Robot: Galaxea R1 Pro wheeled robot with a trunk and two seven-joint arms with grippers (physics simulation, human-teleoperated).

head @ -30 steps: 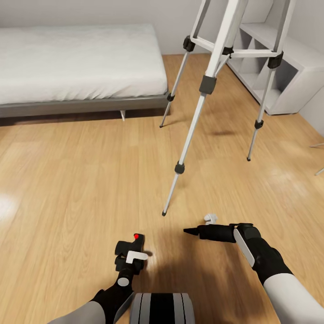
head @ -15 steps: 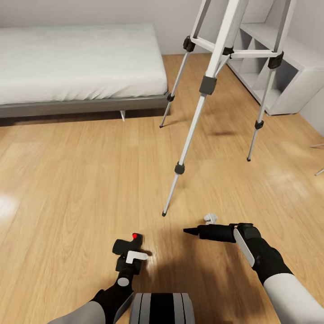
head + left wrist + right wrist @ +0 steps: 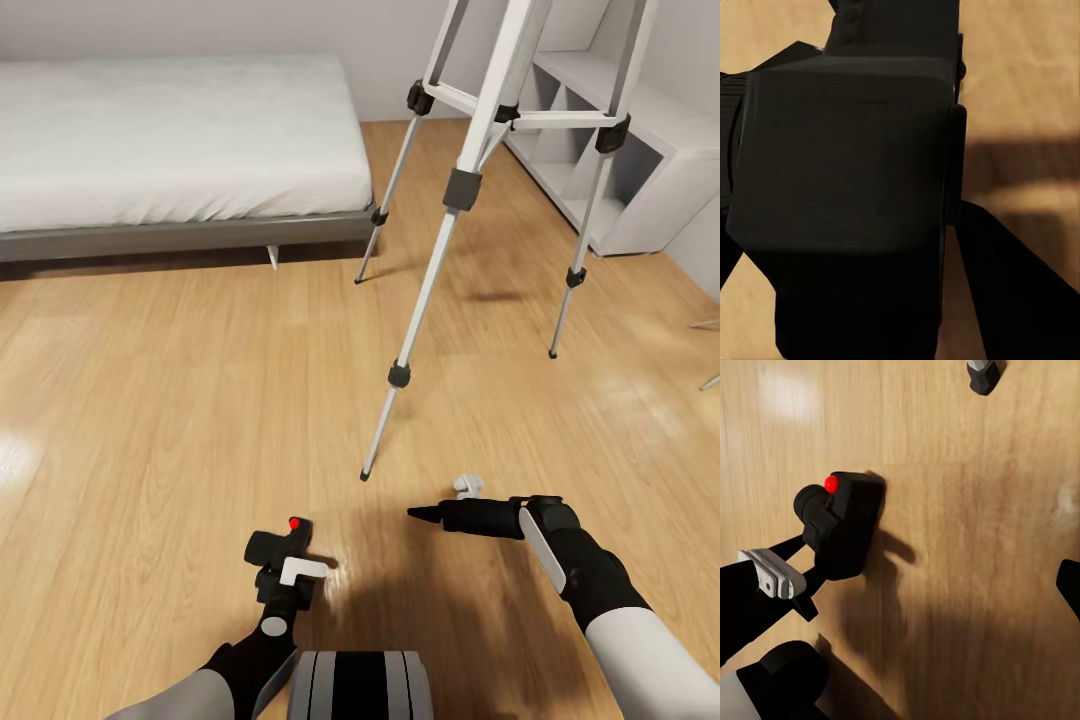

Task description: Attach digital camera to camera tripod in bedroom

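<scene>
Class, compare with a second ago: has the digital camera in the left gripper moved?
Yes. The digital camera, held in the left gripper, has shifted slightly left, away from the camera tripod foot.

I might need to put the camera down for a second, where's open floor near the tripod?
Bare wood floor stretches wide between the bed and the left hand holding the digital camera. It is tighter between the camera tripod legs and beside the white shelf unit.
</scene>
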